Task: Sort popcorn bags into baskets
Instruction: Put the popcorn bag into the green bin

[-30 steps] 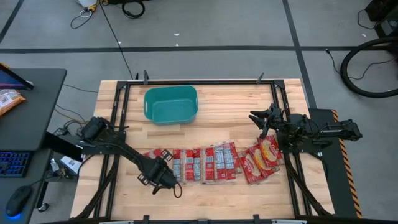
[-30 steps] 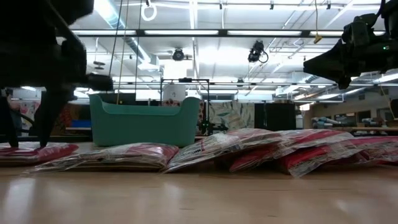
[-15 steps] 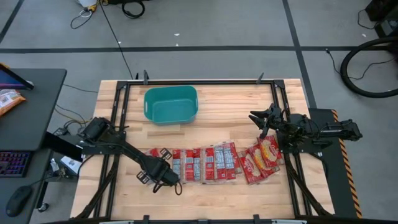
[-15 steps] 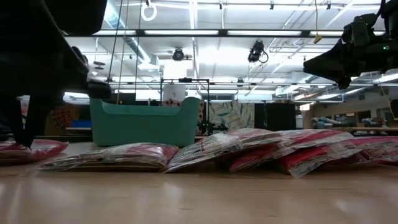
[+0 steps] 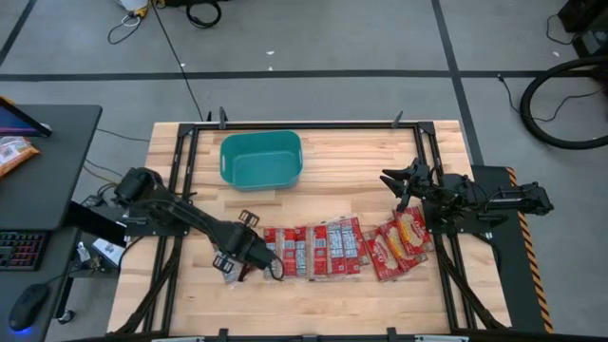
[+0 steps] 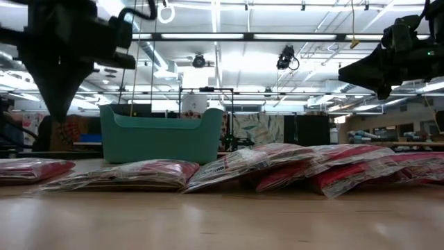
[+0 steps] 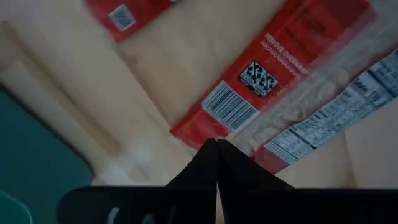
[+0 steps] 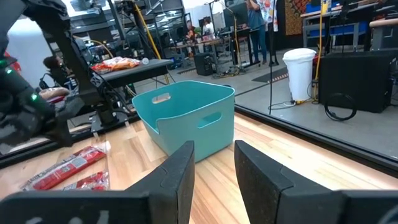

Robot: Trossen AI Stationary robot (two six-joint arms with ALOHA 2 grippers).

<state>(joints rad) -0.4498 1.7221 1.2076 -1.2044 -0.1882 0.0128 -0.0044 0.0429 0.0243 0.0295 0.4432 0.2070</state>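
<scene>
The popcorn bags (image 5: 313, 249) lie in an overlapping row on the table's near half, the red-and-yellow ones (image 5: 401, 242) at the right end; the low view shows them flat on the wood (image 6: 243, 167). The teal basket (image 5: 261, 159) stands at the far left-centre, empty, and also shows in the low view (image 6: 161, 135) and the right wrist view (image 8: 186, 118). My left gripper (image 5: 245, 255) is shut and points down above the row's left end (image 7: 267, 74), clear of it in the low view (image 6: 59, 114). My right gripper (image 5: 404, 180) hovers open at the right (image 8: 211, 168).
Dark frame rails (image 5: 180, 190) run along the table's left and right sides. An orange snack bag (image 5: 14, 152) lies on the side desk left of the table. Bare wood (image 5: 351, 171) lies between the basket and the right gripper. People stand in the room behind (image 8: 255, 18).
My left gripper, whose open fingers stood down at the leftmost packet, has risen clear of it, gone a little toward the far edge and shut. The packet stays on the table. My right arm has kept still.
</scene>
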